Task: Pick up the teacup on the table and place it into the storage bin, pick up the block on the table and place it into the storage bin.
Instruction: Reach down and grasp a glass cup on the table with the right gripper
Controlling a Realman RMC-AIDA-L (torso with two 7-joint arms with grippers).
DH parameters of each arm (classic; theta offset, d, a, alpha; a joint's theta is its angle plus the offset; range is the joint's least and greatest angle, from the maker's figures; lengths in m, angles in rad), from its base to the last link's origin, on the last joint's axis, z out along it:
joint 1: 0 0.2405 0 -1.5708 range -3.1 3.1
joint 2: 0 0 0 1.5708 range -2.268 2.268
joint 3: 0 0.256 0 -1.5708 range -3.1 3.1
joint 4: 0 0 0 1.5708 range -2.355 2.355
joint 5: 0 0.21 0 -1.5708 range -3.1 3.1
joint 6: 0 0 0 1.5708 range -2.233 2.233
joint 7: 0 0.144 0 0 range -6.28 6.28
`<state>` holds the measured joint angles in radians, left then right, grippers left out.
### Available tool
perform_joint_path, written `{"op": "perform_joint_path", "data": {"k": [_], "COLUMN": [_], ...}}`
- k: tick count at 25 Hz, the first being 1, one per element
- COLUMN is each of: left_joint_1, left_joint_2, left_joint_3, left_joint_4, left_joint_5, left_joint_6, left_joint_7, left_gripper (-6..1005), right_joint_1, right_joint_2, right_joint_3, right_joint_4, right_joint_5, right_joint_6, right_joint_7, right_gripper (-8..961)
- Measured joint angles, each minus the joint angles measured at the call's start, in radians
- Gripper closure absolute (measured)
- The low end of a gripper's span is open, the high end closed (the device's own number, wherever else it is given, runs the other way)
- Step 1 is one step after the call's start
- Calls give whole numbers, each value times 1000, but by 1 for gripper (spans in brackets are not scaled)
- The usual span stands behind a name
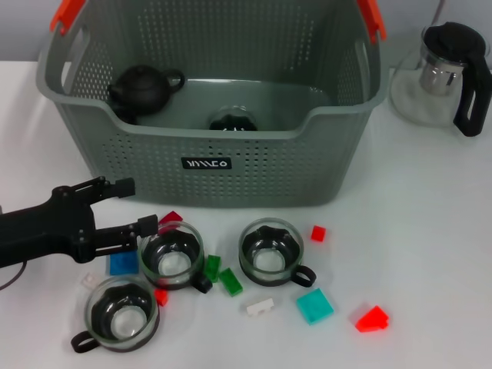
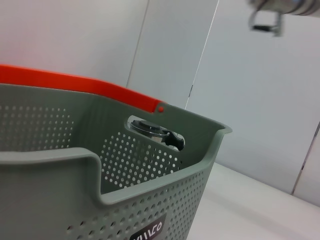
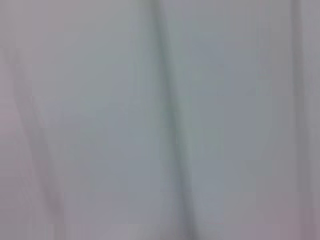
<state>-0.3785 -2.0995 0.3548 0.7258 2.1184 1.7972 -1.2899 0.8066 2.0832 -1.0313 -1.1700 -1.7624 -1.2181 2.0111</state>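
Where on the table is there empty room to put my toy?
Bare table lies right of the storage bin, below the glass teapot, and beyond the red block. It is crowded in front of the bin, where three teacups and scattered blocks sit beside the open left gripper.

Storage bin (image 1: pixel 231 165) top cropped; teacup (image 1: pixel 233 120) inside half hidden by front wall.

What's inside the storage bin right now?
Inside the storage bin: a black teapot and one glass teacup, partly hidden by the front wall, which also covers the nearest floor.
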Motion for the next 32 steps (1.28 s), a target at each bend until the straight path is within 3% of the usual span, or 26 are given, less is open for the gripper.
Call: {"op": "perform_joint_path", "data": {"k": [4,7,8,13,17,20,23,28,32], "left_joint_1": [-1,-3,-3,-4,0,5,9,11,18], "left_joint_2": [2,2,3,6,9,10,10,10,7], "left_joint_3": [0,0,0,-3,-14,-22,-33,-37,-37], "left_joint_4": [-1,0,0,4,6,6,6,5,0], "left_joint_5": [-2,-2,-3,-3,-3,-3,-3,-3,-3], "left_joint_6": [-1,-2,-2,-2,-1,-1,0,0,-2], "left_joint_7": [0,0,0,0,-1,-2,-2,-2,-2], "left_gripper": [139,139,139,139,139,139,139,140,140], "right_joint_1": [-120,-181,-218,-264,-269,-226,-133,58,156], "right_joint_2": [-22,-40,-54,-78,-81,-72,-50,19,23], "right_joint_3": [101,140,148,145,75,10,-71,-276,-497], "right_joint_4": [46,115,117,25,-123,-162,-151,-33,103], "right_joint_5": [259,284,238,74,-140,-243,-345,-639,-669], "right_joint_6": [-293,-474,-578,-727,-760,-761,-756,-681,-515], "right_joint_7": [-192,-253,-273,-224,-113,-71,-36,18,103], "right_gripper": [244,248,248,250,251,252,253,254,253]}}
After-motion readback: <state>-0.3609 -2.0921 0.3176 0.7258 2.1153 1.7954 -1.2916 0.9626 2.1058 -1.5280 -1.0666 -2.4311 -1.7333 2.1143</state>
